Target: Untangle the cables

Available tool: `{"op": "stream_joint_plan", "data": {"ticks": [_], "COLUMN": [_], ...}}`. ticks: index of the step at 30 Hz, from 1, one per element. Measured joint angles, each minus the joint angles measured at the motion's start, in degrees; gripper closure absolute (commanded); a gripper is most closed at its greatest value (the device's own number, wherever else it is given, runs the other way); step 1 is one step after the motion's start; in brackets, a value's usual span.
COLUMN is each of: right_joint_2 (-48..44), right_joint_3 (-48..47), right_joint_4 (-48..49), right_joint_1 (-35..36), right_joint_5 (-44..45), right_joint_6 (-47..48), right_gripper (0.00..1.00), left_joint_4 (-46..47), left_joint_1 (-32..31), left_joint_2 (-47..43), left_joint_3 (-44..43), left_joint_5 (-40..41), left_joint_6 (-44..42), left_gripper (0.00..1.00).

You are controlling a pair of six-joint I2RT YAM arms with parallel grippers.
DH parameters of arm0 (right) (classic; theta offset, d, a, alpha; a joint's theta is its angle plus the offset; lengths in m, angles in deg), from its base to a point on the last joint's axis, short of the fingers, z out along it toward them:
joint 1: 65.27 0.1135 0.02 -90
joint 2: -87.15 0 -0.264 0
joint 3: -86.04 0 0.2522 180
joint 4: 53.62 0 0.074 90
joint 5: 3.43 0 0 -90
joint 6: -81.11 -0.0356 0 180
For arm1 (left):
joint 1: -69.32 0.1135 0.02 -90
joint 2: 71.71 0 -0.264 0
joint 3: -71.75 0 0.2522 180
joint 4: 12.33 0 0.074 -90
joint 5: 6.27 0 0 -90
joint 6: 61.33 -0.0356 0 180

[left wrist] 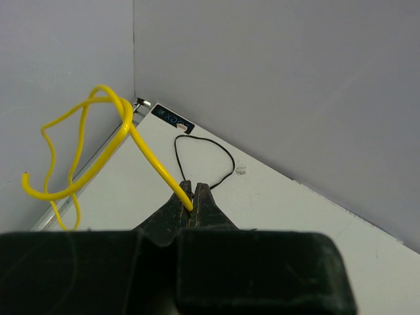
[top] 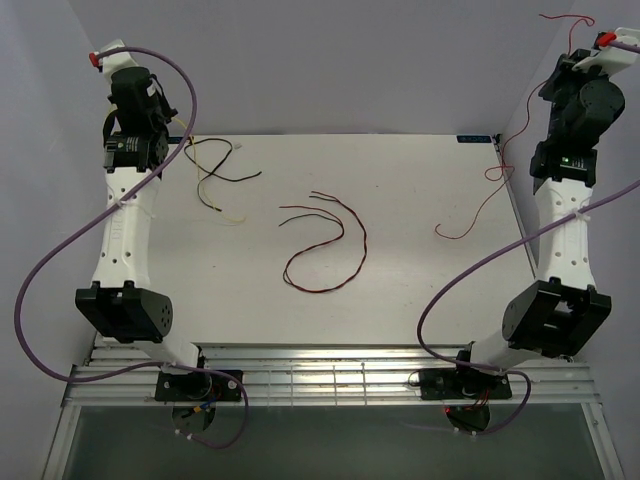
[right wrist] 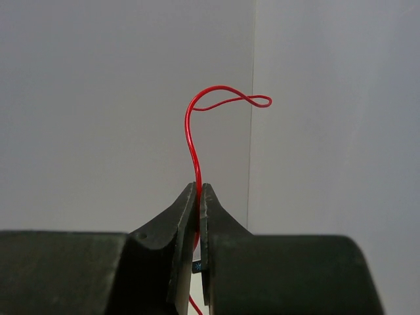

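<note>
A small dark label point(left wrist: 172, 118) is stuck at the far left corner of the white surface point(top: 420, 180), and its pale letters are too small to be read with certainty (a similar dark strip point(top: 475, 139) is seen at the far right edge). The surface is enclosed by plain grey walls point(right wrist: 98, 98) on three sides. The left tool point(left wrist: 195, 189) is pressed together on the yellow cable point(left wrist: 125, 121), which is looped in the air above that corner. The black cable point(left wrist: 232, 161) is laid on the surface just beyond it. The right tool point(right wrist: 199, 190) is pinched on the red cable point(right wrist: 190, 125) and is raised against the wall corner. A red cable and a dark one are curled together at the surface's middle.
</note>
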Motion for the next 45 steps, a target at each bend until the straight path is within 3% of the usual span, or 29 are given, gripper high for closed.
{"op": "stream_joint_plan", "data": {"ticks": [5,10,16,22,25,27,29,31,38,45], "right_joint_2": [7.65,16.04,20.87,22.95,24.39,26.23,27.89,28.85,23.54,7.39], "right_joint_3": [-5.77,-11.74,-7.26,2.67,5.88,6.27,5.97,5.73,7.76,20.37], "right_joint_4": [0.83,-0.52,-4.07,-7.69,-9.84,-12.17,-15.65,-19.21,-25.22,-16.28], "right_joint_1": [0.48,2.47,5.77,7.63,8.48,9.38,10.1,10.86,11.15,13.55], "right_joint_5": [-0.2,1.7,4.04,4.31,4.55,4.68,4.81,4.94,5.6,-6.86], "right_joint_6": [-0.13,1.31,1.46,-1.68,-3.48,-4.66,-5.57,-5.88,-5.22,5.53], "right_gripper": [0.92,0.92,0.92,0.87,0.58,0.24,0.1,0.1,0.1,0.1], "left_joint_4": [-0.52,-2.29,-7.15,-15.26,-19.47,-21.57,-22.77,-22.73,-22.4,-18.14], "left_joint_1": [-0.11,-0.09,-0.07,-0.07,-0.07,-0.04,-0.07,-0.07,-0.04,-0.04], "left_joint_2": [-1.92,-8.33,-14.95,-12.61,-11.37,-10.78,-10.69,-11.19,-15.37,-16.9], "left_joint_3": [0.87,7.76,19.39,33.7,41.97,44.7,45.33,45.33,43.36,38.4], "left_joint_5": [1.97,6.21,6.27,4.48,1.92,0.02,-1.66,-3.04,-8.22,-17.94], "left_joint_6": [-0.31,0.31,7.93,16.15,18.34,19.3,20.11,20.5,19.63,17.27], "left_gripper": [1.0,1.0,1.0,0.99,0.48,0.24,0.15,0.03,0.02,0.02]}}
